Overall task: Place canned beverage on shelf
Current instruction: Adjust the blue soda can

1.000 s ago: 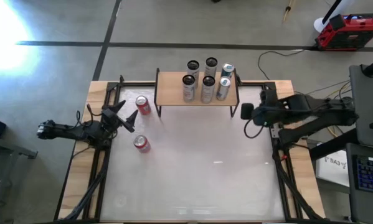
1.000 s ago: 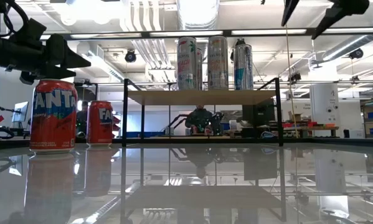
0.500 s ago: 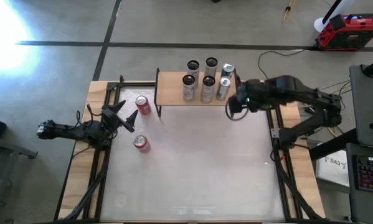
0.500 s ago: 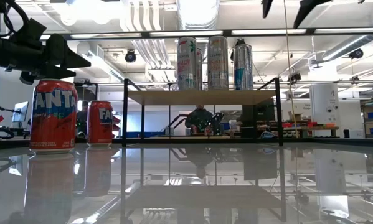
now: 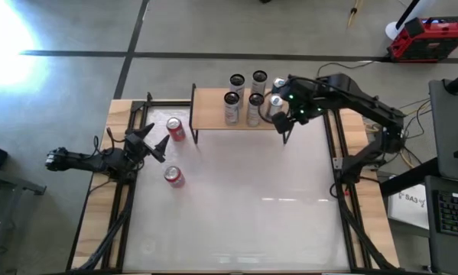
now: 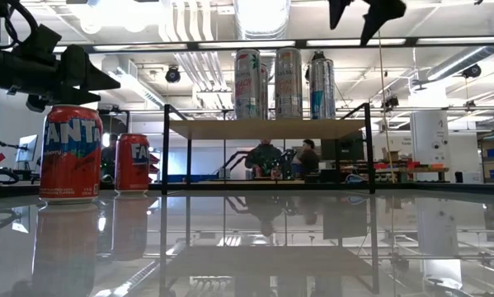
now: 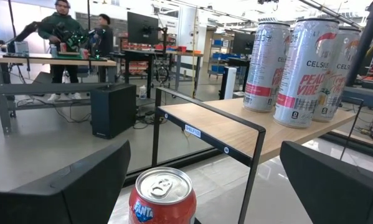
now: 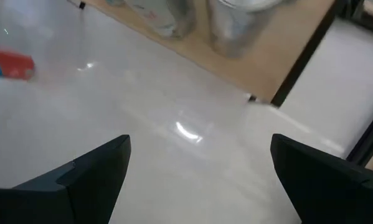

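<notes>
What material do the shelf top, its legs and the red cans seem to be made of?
The shelf top: probably wood or wood laminate, matte, with light tan grain. Its legs: thin black metal, likely painted, with a slight sheen. The red cans: metal, likely aluminium, with a glossy print; the nearest one shows a bare silver lid with a pull tab.

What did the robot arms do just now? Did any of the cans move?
The right end effector swung from the table's right edge over to the right end of the shelf, beside the tall cans. It stayed open and took hold of nothing. The left end effector did not move, still open near the two red cans. No can moved.
</notes>
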Action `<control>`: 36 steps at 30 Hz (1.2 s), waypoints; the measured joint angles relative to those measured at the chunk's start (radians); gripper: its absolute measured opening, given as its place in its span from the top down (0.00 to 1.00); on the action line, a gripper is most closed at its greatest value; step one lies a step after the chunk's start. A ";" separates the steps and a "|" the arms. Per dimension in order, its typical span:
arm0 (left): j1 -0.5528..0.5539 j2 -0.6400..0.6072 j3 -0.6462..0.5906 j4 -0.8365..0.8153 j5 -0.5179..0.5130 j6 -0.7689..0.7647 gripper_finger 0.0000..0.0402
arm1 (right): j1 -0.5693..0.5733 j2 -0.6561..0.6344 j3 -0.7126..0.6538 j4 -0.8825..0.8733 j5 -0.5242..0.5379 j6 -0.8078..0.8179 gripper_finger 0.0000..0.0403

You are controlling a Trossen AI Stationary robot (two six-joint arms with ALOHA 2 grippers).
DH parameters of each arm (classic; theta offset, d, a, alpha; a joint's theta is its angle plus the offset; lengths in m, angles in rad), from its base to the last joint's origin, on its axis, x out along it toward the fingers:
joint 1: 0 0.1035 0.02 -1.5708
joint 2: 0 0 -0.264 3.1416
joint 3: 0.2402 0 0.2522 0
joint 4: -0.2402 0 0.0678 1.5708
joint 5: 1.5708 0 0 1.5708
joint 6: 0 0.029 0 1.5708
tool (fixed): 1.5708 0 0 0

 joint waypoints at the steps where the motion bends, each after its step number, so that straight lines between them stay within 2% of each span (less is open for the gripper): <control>1: 0.000 0.000 0.000 0.000 0.000 0.000 0.01 | -0.006 0.010 0.007 -0.001 0.004 -0.028 0.08; 5: 0.000 0.000 0.000 0.000 0.000 0.000 0.01 | -0.045 0.052 0.045 0.000 0.028 -0.036 0.08; 13: 0.000 0.000 0.000 0.000 0.000 0.000 0.01 | -0.095 0.167 0.107 0.001 0.136 0.204 0.08; 20: 0.000 0.000 0.000 0.000 0.000 0.000 0.01 | -0.096 0.248 0.169 0.000 0.168 0.346 0.08; 36: 0.000 0.000 0.000 0.000 0.000 0.000 0.01 | -0.096 0.263 0.200 0.000 0.219 0.656 0.08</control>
